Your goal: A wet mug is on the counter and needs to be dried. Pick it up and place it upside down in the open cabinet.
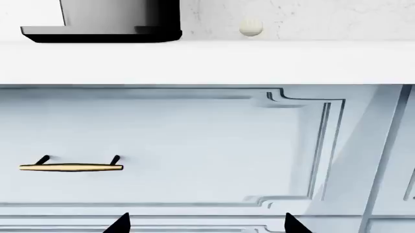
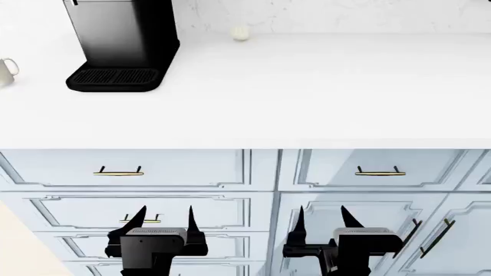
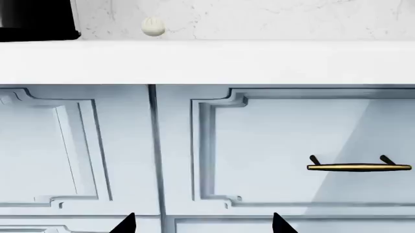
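Both jaws wide, empty, before drawers; mug [image 2: 7,70] upright on counter [image 2: 307,92], far left.

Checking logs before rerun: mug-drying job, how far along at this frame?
Nothing is done yet. The mug stands upright on the counter at its far left, left of the coffee machine. Nothing is in hand: the left gripper and right gripper are both open and empty, low in front of the drawers. Left to do: reach, grasp, invert, place. No open cabinet is in view.

Cream-white mug [image 2: 8,70], black coffee machine [image 2: 121,43], white faintly veined counter [image 2: 307,98], pale blue drawer fronts [image 2: 192,168], brass handles [image 2: 118,172].
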